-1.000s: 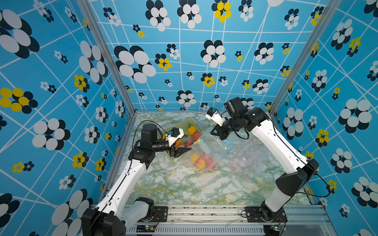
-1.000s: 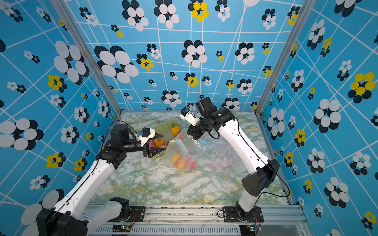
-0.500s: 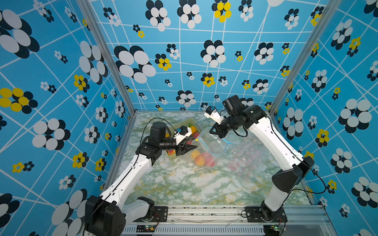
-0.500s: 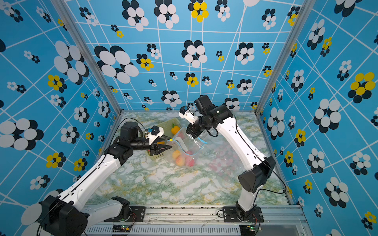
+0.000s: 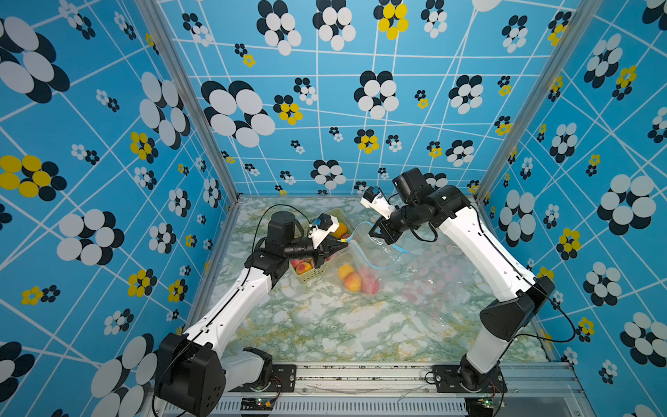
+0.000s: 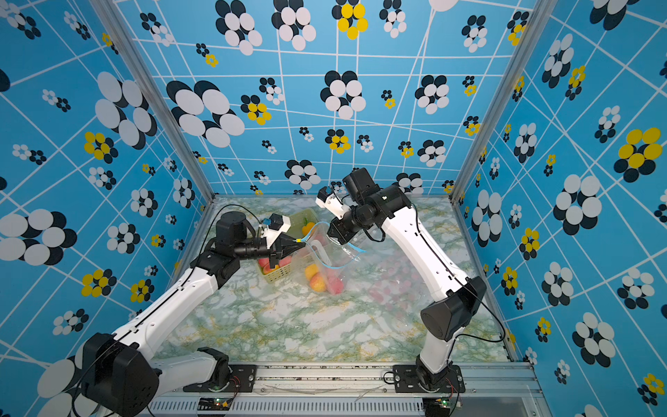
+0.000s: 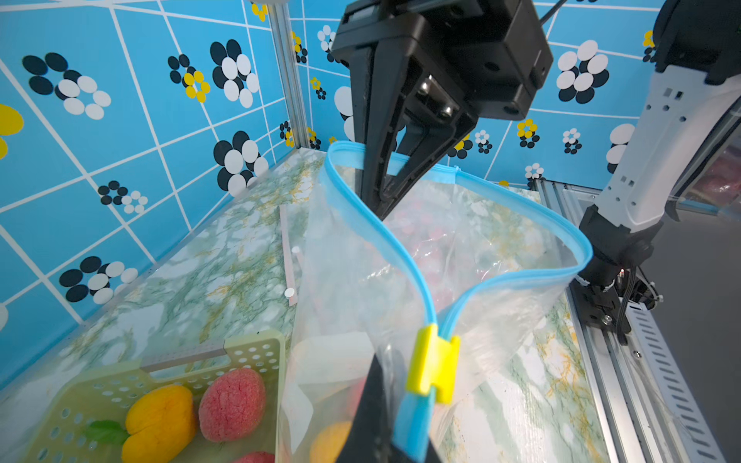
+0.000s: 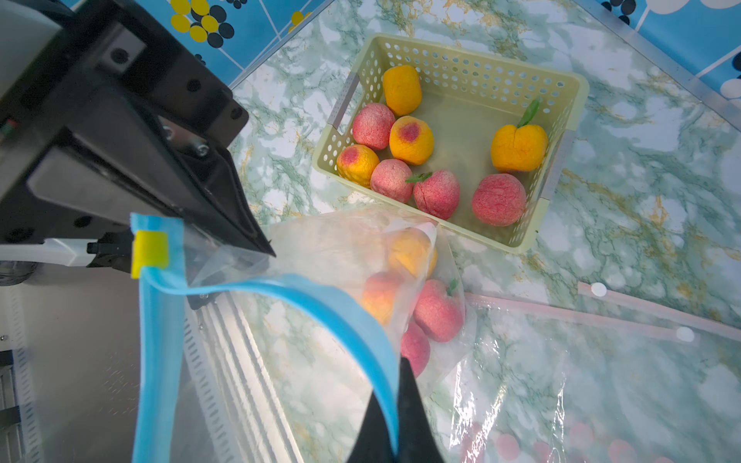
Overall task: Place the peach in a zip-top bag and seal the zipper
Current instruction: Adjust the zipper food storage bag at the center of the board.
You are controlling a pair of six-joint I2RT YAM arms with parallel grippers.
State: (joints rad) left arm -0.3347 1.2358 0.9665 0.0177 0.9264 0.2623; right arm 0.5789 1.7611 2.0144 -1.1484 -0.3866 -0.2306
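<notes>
Count: one pale-green perforated plastic basket (image 8: 501,236) contains eight peaches (image 8: 499,199): four pink, four yellow-orange. One clear zip-top bag with a blue zipper (image 8: 320,294) contains four bagged peaches (image 8: 439,310). One yellow plastic slider (image 8: 150,248). Two pink zipper strips (image 8: 561,312) on the worktop (image 8: 641,200), each with one white slider (image 8: 598,288).

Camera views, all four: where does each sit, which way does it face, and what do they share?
Top views: high over the front edge, looking down on the table; left arm and right arm show whole.
Left wrist: on the left arm, looking along the left gripper, shut on the zip-top bag, toward the right gripper pinching its rim.
Right wrist: on the right arm, looking down past its own gripper at the bag, basket and left gripper.
Shared: every view shows the bag's yellow slider and the basket.
</notes>
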